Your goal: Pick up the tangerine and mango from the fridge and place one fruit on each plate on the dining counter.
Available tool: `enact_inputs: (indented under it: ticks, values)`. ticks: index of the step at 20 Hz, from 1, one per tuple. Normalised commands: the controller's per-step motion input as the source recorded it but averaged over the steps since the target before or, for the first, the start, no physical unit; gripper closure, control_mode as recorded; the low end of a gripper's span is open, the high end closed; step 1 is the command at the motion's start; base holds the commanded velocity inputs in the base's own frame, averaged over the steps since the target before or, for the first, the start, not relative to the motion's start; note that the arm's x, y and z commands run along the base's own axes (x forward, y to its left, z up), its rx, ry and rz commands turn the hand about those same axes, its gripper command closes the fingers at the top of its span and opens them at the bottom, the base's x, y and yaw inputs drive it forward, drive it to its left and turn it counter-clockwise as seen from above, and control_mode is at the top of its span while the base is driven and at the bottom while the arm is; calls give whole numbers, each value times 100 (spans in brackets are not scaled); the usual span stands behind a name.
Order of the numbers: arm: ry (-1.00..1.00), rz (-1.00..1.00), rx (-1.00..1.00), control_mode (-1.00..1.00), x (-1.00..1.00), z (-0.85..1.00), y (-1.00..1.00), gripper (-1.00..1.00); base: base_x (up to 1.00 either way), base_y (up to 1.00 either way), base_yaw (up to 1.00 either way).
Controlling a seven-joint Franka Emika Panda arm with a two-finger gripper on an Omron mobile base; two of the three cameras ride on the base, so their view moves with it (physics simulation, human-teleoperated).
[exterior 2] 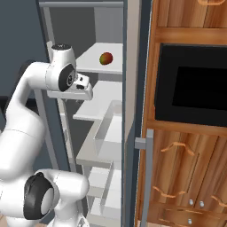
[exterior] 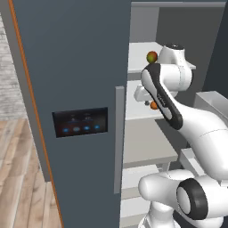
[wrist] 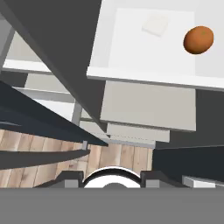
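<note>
Lying apparently just beyond hand (exterior: 147, 103), tangerine (wrist: 198, 40), untouched.

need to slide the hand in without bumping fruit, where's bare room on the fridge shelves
The pale grey shelf is bare left of the small round orange tangerine, apart from a flat white patch at its back. The upper shelf is bare beside the red-green oval mango. The lower shelves look bare.

Matt slate-grey fridge (exterior: 75, 67) door with dull metal-looking handle (exterior: 119, 138) and glossy black panel (exterior: 80, 122); smooth pale shelves (wrist: 148, 48); finely dimpled orange tangerine (wrist: 198, 40); smooth red-green mango (exterior 2: 106, 58); varnished grainy wood cabinets (exterior 2: 186, 168); planked wood floor (exterior: 20, 178)
</note>
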Motion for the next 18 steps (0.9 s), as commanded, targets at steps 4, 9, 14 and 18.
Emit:
enact_inputs:
  ticks: [4, 9, 14, 18]
  values:
    - [-1, 0, 0, -100, 3, -2, 11, -100, 0, 0, 0]
    - [-5, -27, -1, -100, -7, -14, -46, -100, 0, 0, 0]
    - [-11, -30, 1, -100, -23, -3, -100, -100, 0, 0, 0]
    - [-6, -17, 0, -100, -2, -31, -54, -100, 0, 0, 0]
